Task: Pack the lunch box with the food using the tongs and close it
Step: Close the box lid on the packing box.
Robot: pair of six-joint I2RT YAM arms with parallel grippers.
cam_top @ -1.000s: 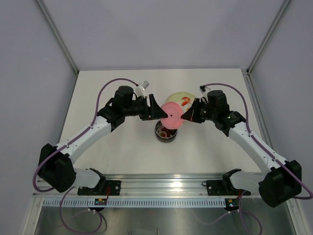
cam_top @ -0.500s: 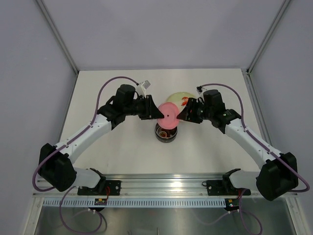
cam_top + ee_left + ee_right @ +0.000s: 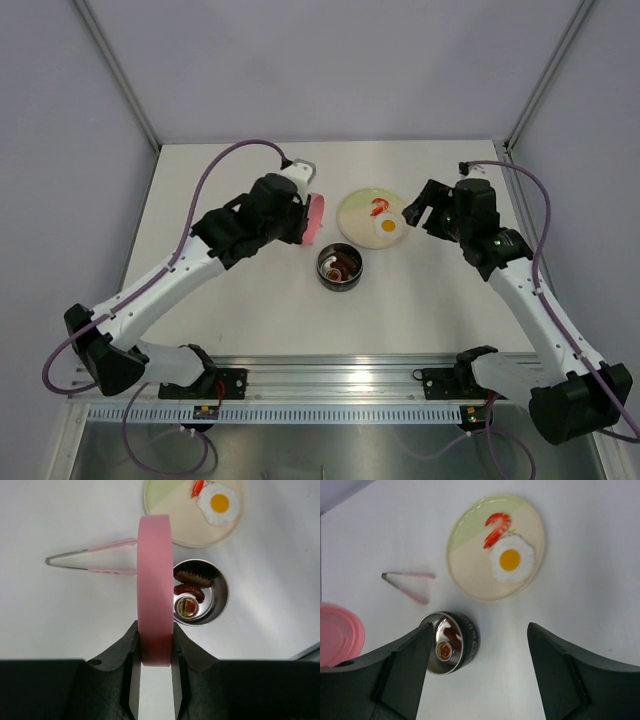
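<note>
1. Clearly, left gripper [image 3: 156,645] pinches the lid [image 3: 155,580] by its edge, upright, left of the bowl [image 3: 224,594]; it could swivel or drop.
2. Empty, the right gripper [image 3: 480,670] gapes right of the bowl.
3. Beyond the bowl, the egg [image 3: 219,503] lies unpacked; lidding now strands it.

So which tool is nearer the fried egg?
Right. The right tool hangs right of the fried egg; the left tool, gripping the pink lid, is left of the plate.
</note>
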